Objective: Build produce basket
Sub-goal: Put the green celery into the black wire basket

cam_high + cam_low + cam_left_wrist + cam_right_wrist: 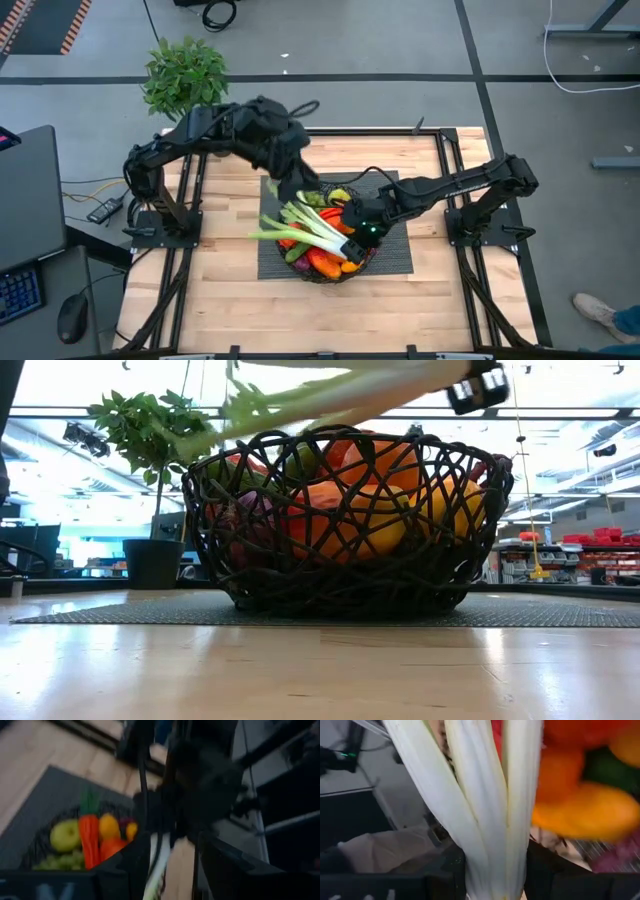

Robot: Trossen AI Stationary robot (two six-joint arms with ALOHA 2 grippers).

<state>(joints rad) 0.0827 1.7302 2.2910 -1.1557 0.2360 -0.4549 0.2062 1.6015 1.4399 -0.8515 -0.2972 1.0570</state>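
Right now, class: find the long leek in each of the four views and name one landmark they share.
High view: the leek lies across the basket, its white end in the right hand.
Low view: along the top edge, above the basket.
Left wrist view: a pale stalk low in the middle.
Right wrist view: fills the middle.
Shared landmark: the orange produce.

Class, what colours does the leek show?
White stalk, green leaf tips; leek shows best in the high view.
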